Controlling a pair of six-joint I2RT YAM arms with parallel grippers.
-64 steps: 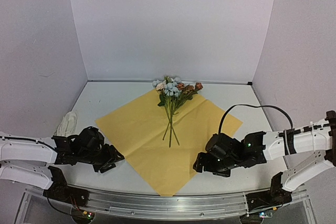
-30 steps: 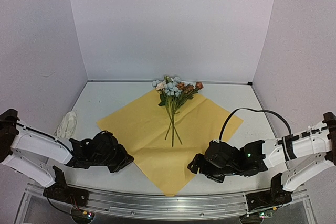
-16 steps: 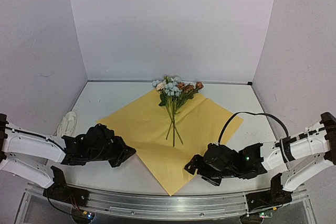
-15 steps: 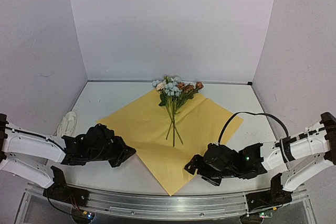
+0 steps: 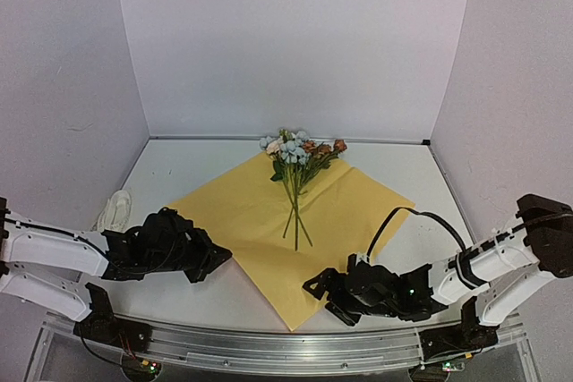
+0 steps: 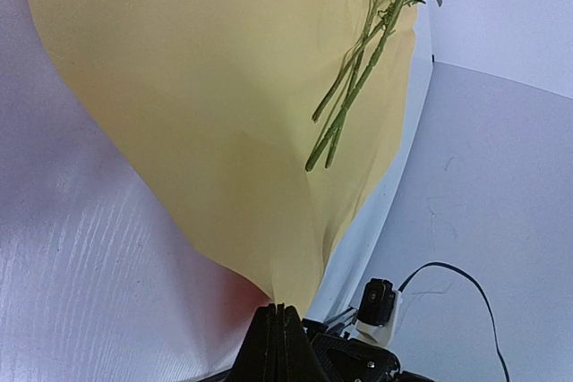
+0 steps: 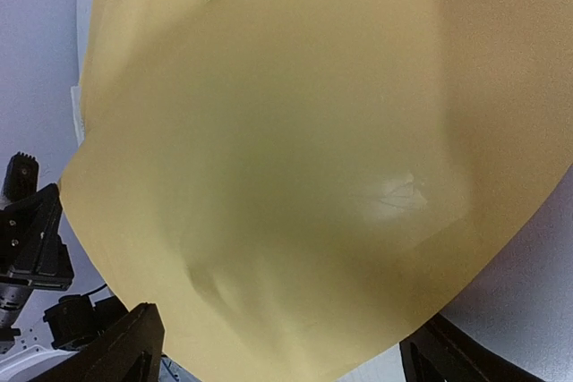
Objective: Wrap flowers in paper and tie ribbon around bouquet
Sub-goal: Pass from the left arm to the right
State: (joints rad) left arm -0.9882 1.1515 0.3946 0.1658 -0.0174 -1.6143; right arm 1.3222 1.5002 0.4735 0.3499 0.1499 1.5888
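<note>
**Left pincer has the paper's edge, right one gapes beside it**

Biggest first: one paper (image 5: 260, 221), yellow face up, spread flat between the two pincers. The left pincer (image 5: 215, 257) is squeezed together on the sheet's near-left edge, and the wrist view shows the paper drawn to a point at its tips and lifted a little. The right pincer (image 5: 313, 285) stands wide apart, low at the near-right edge and gripping nothing. The sheet fills the space ahead of its fingers.

I'd call this sheet feather-light, thin and floppy. It will sag, crease and perhaps tear if tugged, so an edge or corner is the place to take it, and it wants folding slowly.

Next come the flowers (image 5: 295, 154), one bunch. It lies beyond both pincers with the heads past the far corner and the stems pointing back toward them along the middle. There's a handful of thin stems, too crossed to count. They look light, with springy stems, and likely to roll or slide as the paper lifts. Take hold at the stems, not the blooms.

Smallest is one ribbon (image 5: 115, 210), a pale heap outside the left pincer, well apart from the sheet. It looks soft and limp, so it's best pinched at an end.
</note>
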